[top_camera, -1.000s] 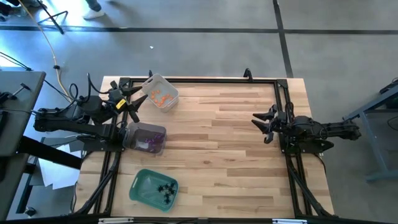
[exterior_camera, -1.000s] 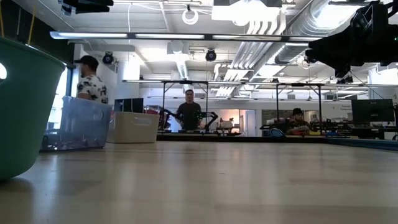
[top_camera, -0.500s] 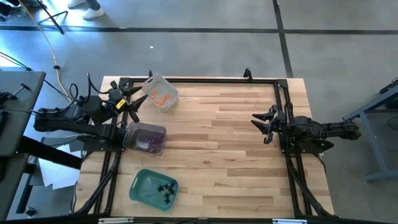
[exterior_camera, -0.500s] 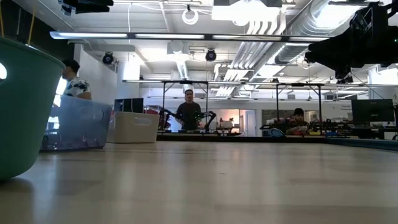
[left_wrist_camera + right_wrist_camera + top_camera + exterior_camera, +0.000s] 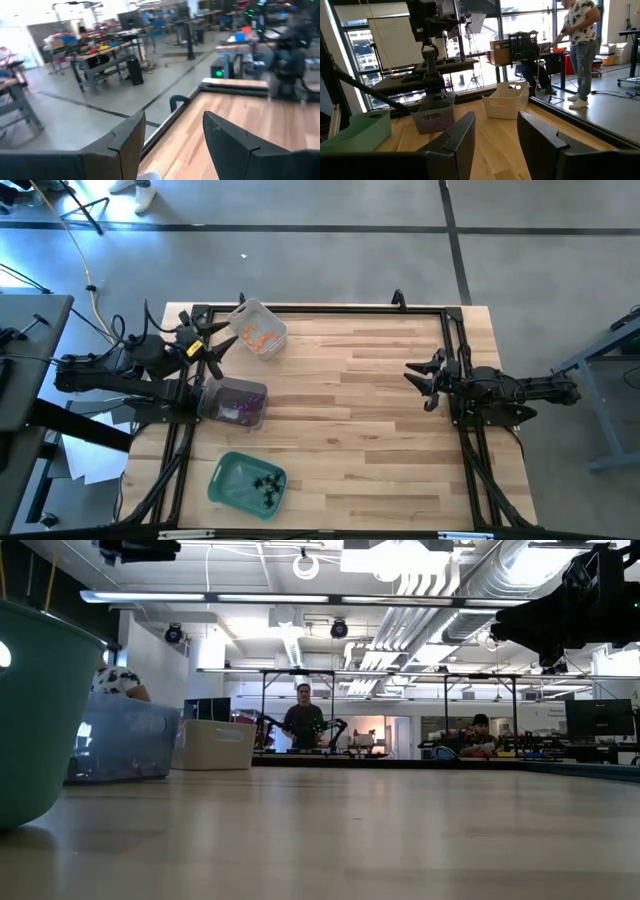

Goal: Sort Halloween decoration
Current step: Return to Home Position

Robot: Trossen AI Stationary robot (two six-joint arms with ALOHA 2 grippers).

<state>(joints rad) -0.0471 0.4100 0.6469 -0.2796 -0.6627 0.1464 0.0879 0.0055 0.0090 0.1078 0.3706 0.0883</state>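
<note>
The wooden desk (image 5: 380, 430) fills the high view inside its black frame, and I see no loose trinkets on its boards, though pieces this small could escape me. My left arm (image 5: 110, 375) lies along the far-left corner. Its jaws stand open with nothing between them, just beside the pale bin (image 5: 278, 330). My right arm (image 5: 510, 388) rests at the right edge, well apart from everything, its jaws likewise spread and empty.

The risk, as I judge it, is all on the left. The sorting looks finished, so what is left is folding the arms home. If the left arm swings back low, the open jaws could clip the pale bin's rim. That bin sits askew close to the far edge, and a knock could tip it or push it off, scattering what has been sorted. The arm also passes close beside the clear bin (image 5: 250, 392), so a careless elbow could drag that one too.

The three bins run down the left side. The pale bin, farthest, holds the orange trinkets (image 5: 258, 335). The clear bin in the middle holds the purple trinkets (image 5: 238, 412). The green bin (image 5: 228, 475), nearest, holds the black spiders (image 5: 265, 485).
</note>
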